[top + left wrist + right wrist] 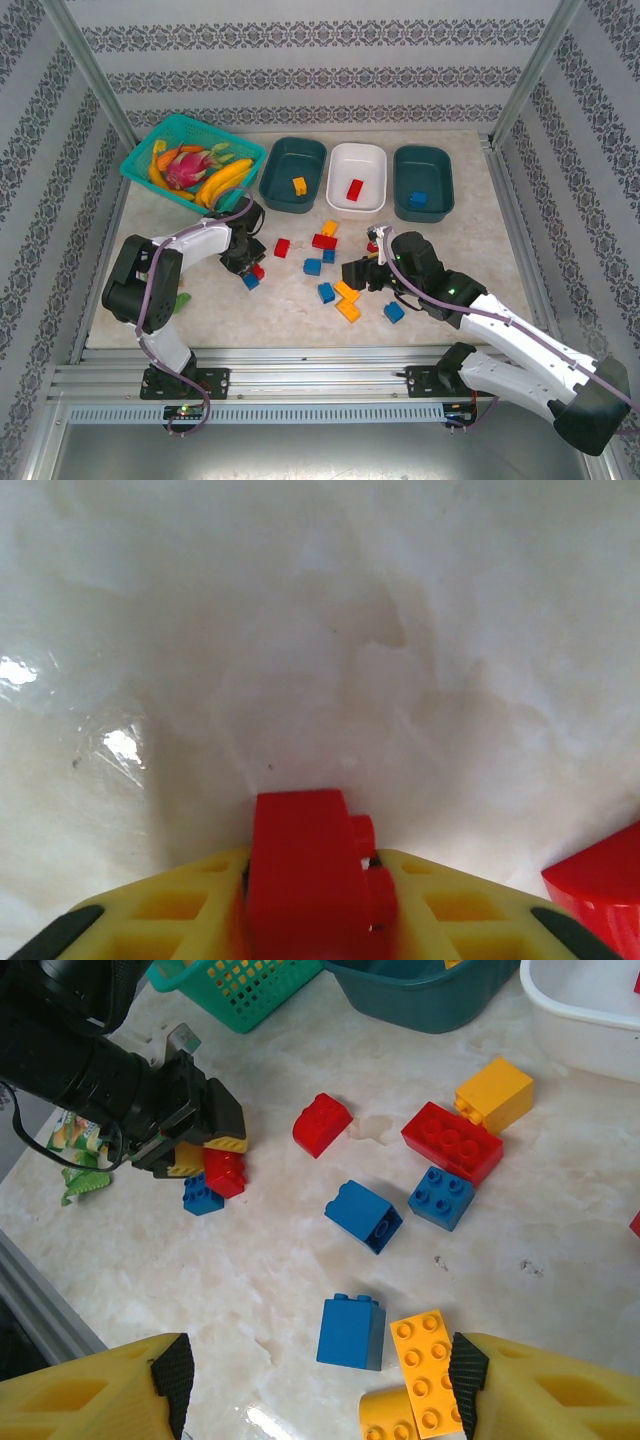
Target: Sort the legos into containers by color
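The pale surface has 3 tubs at the back: left teal tub w/ a yellow lego, white tub w/ a red brick, and right teal tub w/ a blue brick. The left tool is down low & pinches a red lego. The right tool is spread wide, holding nothing, near a blue lego & an orange lego, w/ more loose legos mid-surface.
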Robot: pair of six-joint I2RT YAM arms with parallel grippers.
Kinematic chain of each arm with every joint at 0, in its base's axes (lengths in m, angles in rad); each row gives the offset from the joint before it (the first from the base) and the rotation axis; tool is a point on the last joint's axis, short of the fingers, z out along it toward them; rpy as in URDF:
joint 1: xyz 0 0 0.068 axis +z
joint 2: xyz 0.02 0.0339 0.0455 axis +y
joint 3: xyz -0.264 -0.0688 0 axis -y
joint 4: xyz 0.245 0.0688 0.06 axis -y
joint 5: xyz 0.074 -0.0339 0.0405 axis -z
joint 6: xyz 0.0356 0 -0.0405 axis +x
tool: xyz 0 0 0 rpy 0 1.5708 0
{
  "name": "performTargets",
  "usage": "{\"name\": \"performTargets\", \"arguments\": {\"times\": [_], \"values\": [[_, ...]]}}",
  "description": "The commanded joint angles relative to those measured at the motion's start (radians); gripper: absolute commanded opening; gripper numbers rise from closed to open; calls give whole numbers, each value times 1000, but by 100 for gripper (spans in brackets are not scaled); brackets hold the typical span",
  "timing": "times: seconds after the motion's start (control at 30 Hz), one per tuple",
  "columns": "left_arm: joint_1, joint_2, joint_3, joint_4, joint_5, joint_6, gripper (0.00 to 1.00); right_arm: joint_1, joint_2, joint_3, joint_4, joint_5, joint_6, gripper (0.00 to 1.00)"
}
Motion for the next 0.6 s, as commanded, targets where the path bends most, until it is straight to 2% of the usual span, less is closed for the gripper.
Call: {"name": "performTargets", "arguments": {"times": [0.0, 0.2, 0.37, 0.43, 0.57], "values": [[4, 3, 12, 4, -35, 15, 32, 14, 1, 3, 25, -1, -1, 71], [-13, -34, 59, -41, -79, 29, 25, 12, -7, 16, 15, 4, -14, 70], [-44, -62, 195, -76, -94, 88, 23, -11, -32, 89, -6, 86, -36, 72], [-68, -35, 281, -57, -67, 128, 23, -41, -27, 127, -19, 146, -34, 73], [-129, 72, 466, -50, -36, 191, 23, -142, 24, 181, -13, 161, -27, 73]]}}
